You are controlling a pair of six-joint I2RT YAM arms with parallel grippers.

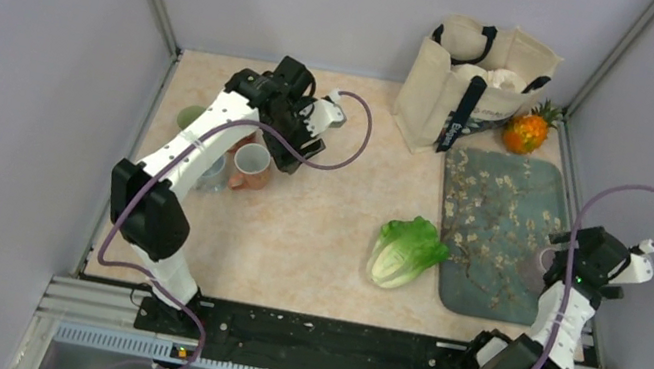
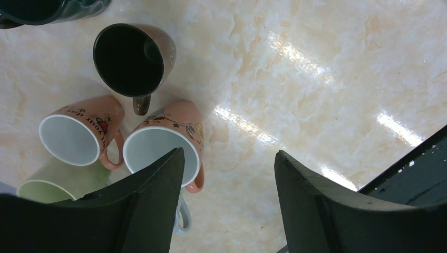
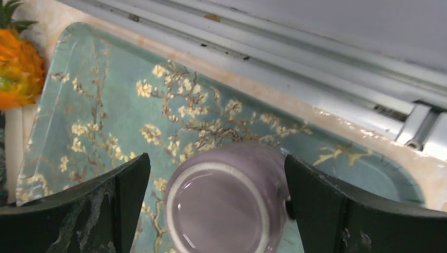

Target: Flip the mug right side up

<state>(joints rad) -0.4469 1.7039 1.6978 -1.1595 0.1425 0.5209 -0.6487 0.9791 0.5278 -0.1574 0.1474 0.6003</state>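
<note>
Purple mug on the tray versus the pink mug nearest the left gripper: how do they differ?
The purple mug stands base up on the floral tray; the pink mug stands mouth up on the table among other mugs. The purple mug is plain; the pink mug bears a printed design. Neither is gripped.

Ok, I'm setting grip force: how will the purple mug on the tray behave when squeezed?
The purple mug looks glazed: probably rigid but slippery. Its round wall may twist in the right gripper. Base-up on the tray, it likely sits stably.
</note>
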